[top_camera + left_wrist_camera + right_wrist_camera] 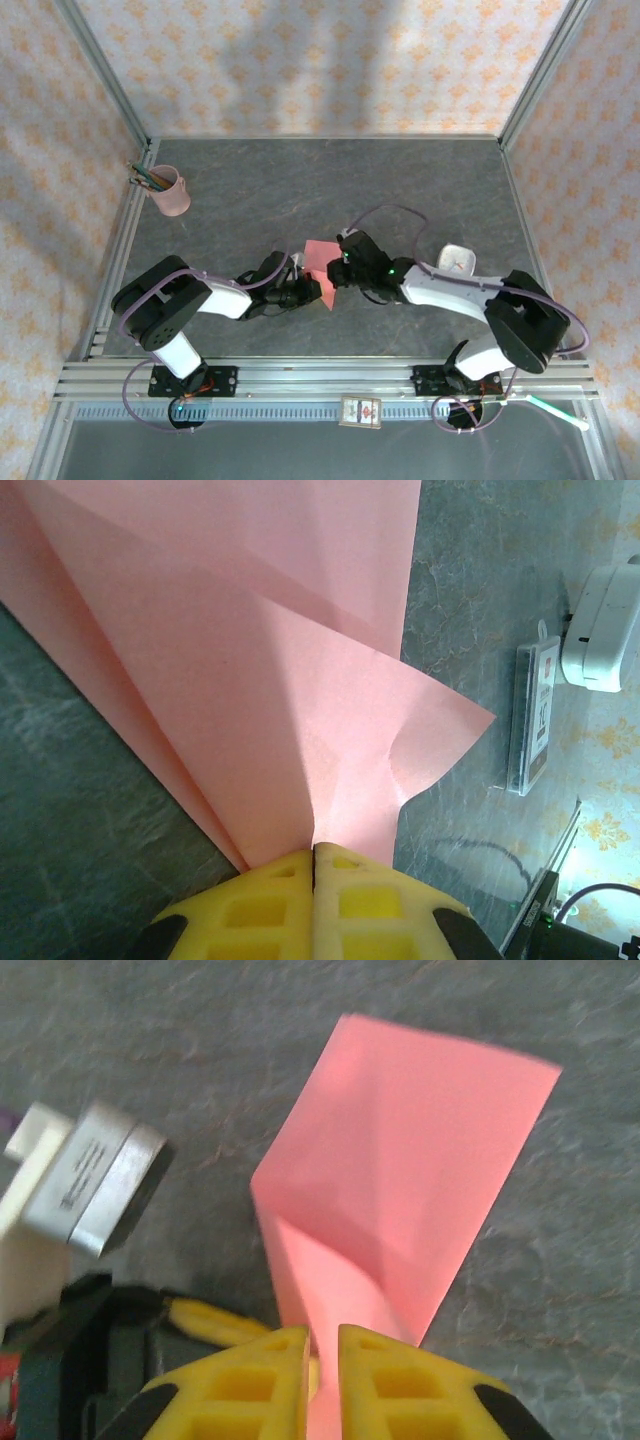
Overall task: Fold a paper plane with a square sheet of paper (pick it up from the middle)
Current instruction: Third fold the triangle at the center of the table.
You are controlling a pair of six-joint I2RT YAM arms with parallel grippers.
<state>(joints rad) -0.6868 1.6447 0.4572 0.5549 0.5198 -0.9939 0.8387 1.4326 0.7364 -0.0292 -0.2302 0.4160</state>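
Pinching the square sheet of paper (318, 262) from two sides.
My left gripper (314, 852) is clamped tight on one edge of it, the yellow fingers meeting and the creased pink layers fanning away from them. My right gripper (322, 1335) nips another corner, with a sliver of pink showing in the narrow slit between its fingers. Partly folded, the sheet sits between my two wrists at the middle of the dark table (400, 180), well apart from the pencil cup (170, 192) at the far left.

Yellow waffled fingers (250, 1385), purple cables (388, 208)
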